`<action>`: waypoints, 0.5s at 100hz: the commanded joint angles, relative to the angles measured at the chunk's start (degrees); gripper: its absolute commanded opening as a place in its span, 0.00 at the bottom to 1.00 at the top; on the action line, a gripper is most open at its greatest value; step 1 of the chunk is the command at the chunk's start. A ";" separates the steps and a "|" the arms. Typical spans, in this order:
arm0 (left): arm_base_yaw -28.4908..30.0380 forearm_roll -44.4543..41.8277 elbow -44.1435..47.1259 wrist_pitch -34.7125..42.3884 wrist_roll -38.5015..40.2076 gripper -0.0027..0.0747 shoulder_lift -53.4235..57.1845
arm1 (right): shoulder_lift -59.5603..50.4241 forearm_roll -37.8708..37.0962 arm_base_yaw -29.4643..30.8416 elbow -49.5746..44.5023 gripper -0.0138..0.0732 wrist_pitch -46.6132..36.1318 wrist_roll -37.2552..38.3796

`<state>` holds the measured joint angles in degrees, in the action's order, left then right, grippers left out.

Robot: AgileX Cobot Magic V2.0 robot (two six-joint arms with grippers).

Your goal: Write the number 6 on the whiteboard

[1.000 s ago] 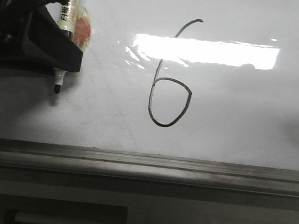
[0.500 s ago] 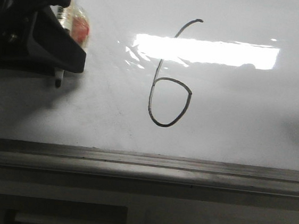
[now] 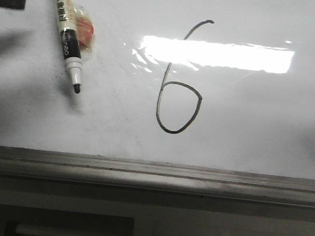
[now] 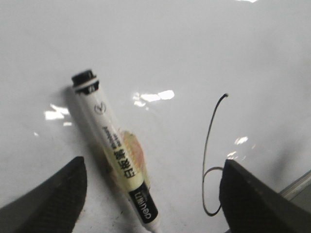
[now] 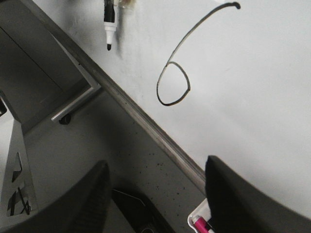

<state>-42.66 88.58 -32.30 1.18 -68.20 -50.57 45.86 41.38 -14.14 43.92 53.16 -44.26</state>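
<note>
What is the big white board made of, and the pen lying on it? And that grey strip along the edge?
The whiteboard looks like a smooth, glossy coated sheet: it mirrors a bright light. The pen looks like shiny plastic, white with a black band and printed writing. The grey strip looks like brushed metal, dull with long grooves, though painted plastic can't be ruled out.

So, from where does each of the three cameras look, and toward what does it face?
Front view: faces forward over the whiteboard; sees the number 6, marker and ledge; dark arm part at the upper corner.
Left wrist view: looks down on the lying marker; open left gripper fingers frame it.
Right wrist view: above the ledge, facing the board; open right gripper fingers show.
Shared: all see the 6 and marker.
</note>
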 commanded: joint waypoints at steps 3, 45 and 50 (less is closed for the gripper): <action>0.01 -3.35 -0.76 -0.10 -0.24 0.66 6.17 | -2.73 2.14 0.31 1.39 0.59 -3.23 -0.30; 0.01 -13.32 8.86 -0.60 -0.36 0.01 26.37 | -20.56 2.14 0.31 -7.15 0.09 -19.01 -1.19; 0.01 -14.24 10.73 -0.86 -0.36 0.01 28.65 | -23.36 2.14 0.31 -9.68 0.08 -21.16 -1.59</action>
<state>-42.66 76.12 -22.52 0.40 -68.43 -24.76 26.43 41.59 -14.03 36.30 38.95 -44.51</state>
